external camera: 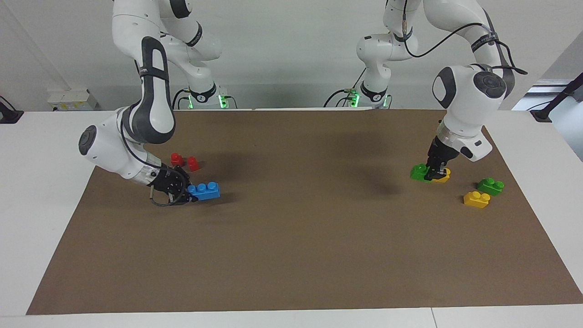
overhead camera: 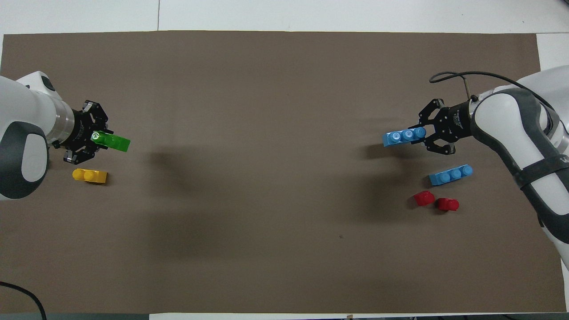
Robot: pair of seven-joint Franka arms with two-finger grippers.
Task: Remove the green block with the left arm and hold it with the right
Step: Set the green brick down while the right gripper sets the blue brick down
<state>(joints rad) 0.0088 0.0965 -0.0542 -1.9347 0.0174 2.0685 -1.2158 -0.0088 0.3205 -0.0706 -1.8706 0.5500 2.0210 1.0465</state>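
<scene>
We see a white desk (external camera: 41,191) with a brown mat (external camera: 291,246) spread over most of its top. Toward the right arm's end of the mat lie two red pieces (external camera: 184,161) side by side, with a blue three-stud brick (overhead camera: 450,174) just beside them, farther from the robots. Toward the left arm's end lie three small bricks: two yellow ones (external camera: 476,199) and a green brick (external camera: 490,186), the green touching or nearly touching one yellow.
</scene>
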